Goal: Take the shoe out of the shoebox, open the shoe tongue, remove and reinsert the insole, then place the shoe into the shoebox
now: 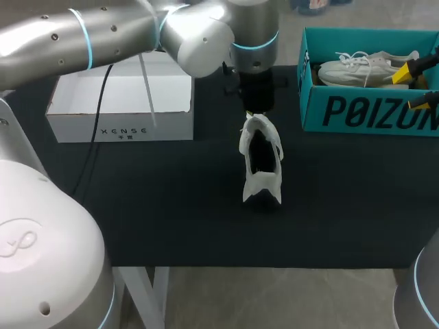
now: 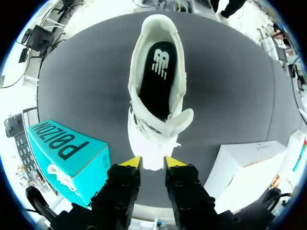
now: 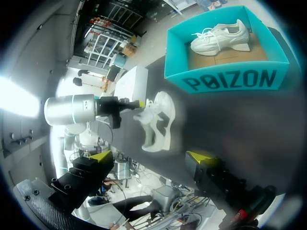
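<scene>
Your left pincer (image 2: 153, 163) is partly open over the near end of the white sneaker (image 2: 148, 143), black insole (image 2: 158, 81) showing ahead on the table (image 2: 230, 96). Your right pincer (image 3: 149, 155) hangs wide apart; beyond it, the teal shoebox (image 3: 230, 79) holds a second sneaker (image 3: 220, 36).

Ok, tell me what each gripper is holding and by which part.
The left gripper is partly open over the white shoe on the table, at its front end, holding nothing. The right gripper is open and holds nothing.
</scene>
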Controlling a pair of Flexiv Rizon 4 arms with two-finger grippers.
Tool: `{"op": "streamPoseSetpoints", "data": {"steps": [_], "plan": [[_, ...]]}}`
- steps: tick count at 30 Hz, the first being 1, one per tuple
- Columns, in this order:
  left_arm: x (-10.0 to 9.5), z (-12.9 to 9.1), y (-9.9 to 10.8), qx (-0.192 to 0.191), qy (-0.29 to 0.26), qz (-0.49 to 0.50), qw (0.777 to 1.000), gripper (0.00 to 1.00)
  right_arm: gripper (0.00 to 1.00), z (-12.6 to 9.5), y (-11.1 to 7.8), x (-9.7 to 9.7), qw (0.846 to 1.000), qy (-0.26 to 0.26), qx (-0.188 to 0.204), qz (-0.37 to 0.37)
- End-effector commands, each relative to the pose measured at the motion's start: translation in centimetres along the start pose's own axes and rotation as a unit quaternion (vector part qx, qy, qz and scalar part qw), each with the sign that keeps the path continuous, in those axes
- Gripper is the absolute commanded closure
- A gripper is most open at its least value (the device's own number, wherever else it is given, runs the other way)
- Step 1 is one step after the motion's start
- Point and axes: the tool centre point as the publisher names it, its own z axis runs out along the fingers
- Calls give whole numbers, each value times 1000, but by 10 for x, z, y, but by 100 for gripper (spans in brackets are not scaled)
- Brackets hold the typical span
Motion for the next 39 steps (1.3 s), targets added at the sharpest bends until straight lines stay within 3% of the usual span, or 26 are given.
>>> {"op": "streamPoseSetpoints", "data": {"steps": [1,7,23,31,34,39], "plan": [[4,-1,-7,24,19,-8,1000,100,0,0,-1,0,1000,-2,0,0],[17,-2,-21,58,43,-28,997,100,0,0,-1,0,1000,-2,0,0],[18,15,-60,125,39,-33,991,100,0,0,-1,0,1000,-2,0,0],[14,-12,-34,88,40,-54,994,100,0,0,-1,0,1000,-2,0,0],[6,-7,-23,44,25,-40,998,100,0,0,-1,0,1000,-2,0,0],[-9,12,-24,44,6,-49,998,100,0,0,-1,0,1000,-2,0,0]]}}
